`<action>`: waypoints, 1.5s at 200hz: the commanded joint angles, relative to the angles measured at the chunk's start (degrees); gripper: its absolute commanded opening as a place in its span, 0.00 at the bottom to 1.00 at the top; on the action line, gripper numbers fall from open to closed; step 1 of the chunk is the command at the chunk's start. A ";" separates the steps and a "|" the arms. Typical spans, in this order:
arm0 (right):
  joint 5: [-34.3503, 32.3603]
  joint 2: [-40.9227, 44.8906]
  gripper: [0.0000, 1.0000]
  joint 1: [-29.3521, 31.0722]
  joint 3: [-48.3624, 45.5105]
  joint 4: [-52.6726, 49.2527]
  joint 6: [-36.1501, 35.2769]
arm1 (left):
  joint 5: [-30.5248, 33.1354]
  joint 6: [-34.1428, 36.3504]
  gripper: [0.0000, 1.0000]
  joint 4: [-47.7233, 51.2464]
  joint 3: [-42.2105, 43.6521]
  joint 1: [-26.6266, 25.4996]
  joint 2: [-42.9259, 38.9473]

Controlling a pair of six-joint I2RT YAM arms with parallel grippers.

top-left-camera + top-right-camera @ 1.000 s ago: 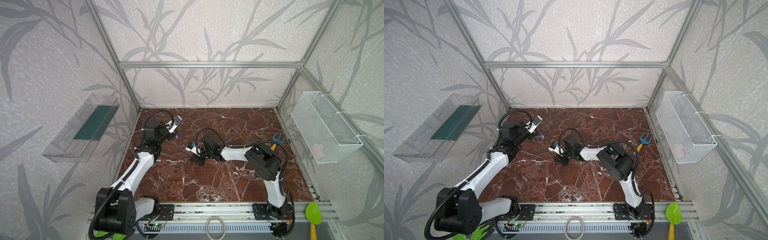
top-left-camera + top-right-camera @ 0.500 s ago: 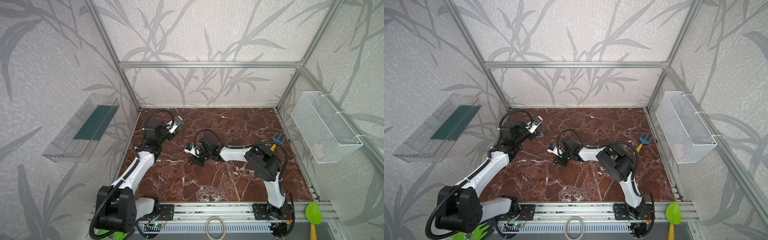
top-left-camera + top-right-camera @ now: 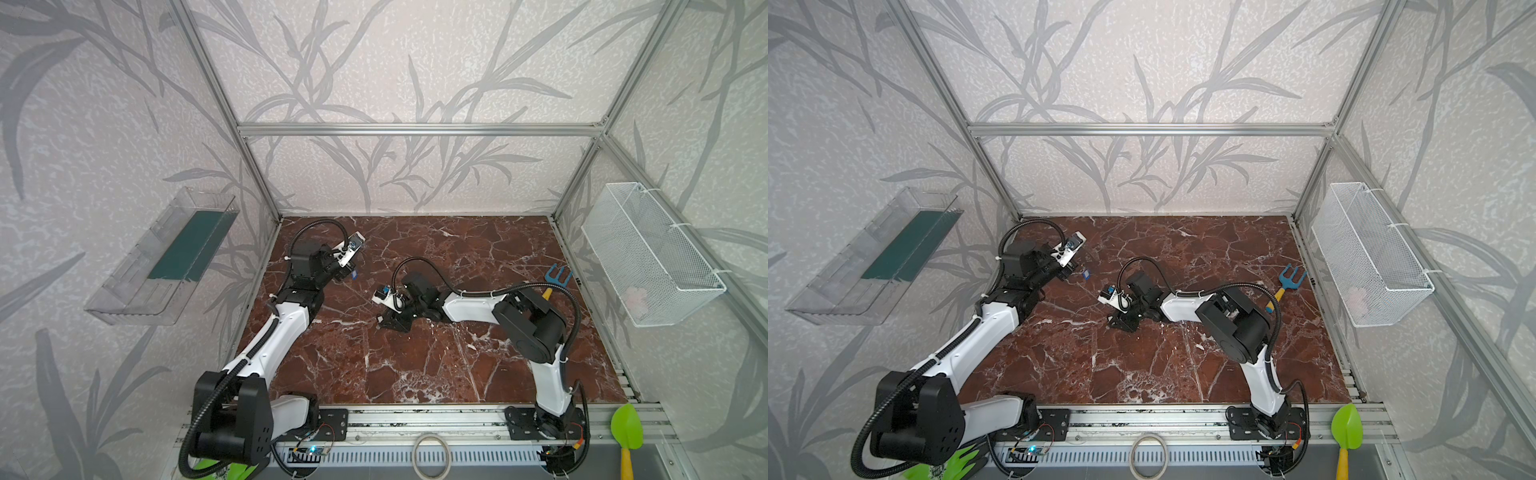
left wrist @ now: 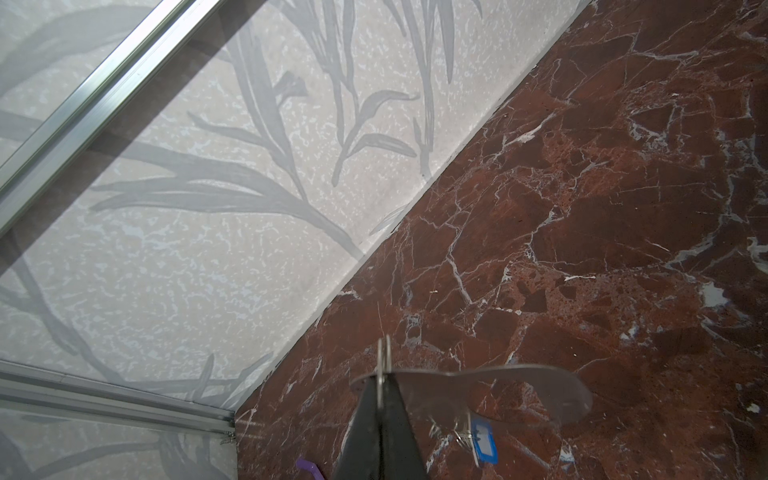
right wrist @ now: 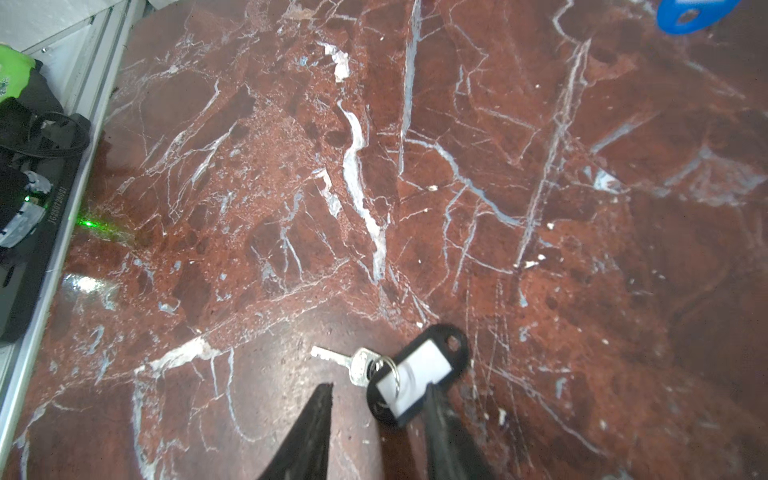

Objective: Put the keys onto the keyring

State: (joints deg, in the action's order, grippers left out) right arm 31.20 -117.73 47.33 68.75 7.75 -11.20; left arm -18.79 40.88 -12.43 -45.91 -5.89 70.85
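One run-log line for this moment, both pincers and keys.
left pincer: shut on keyring | blue-tag key: hanging from keyring | right pincer: open | black-tag key: between its tips

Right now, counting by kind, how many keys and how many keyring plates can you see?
Keys: 2 (blue-tagged key, black-tagged key)
Keyring plate: 1
Total: 3

The keyring (image 4: 519,395) hangs above the bench (image 3: 415,353) at back left; a key (image 5: 361,365) lies mid-bench; a rake (image 3: 552,276) lies far right.
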 commanded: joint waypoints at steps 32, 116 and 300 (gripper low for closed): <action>1.93 -1.77 0.43 -0.29 5.58 -4.94 -3.98 | -0.92 -0.34 0.00 -1.51 -1.15 -0.08 -0.12; 2.59 -4.78 0.45 0.22 8.50 -8.97 -4.62 | -0.73 -0.18 0.00 -1.39 -1.37 -0.08 0.03; -1.55 -4.45 0.39 3.06 6.13 -10.06 -9.37 | -0.33 0.51 0.00 -0.85 -1.39 -0.23 0.49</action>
State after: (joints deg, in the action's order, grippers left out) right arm 31.24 -123.07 49.10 76.71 -0.40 -18.37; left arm -18.74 40.93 -12.36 -45.91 -5.93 71.16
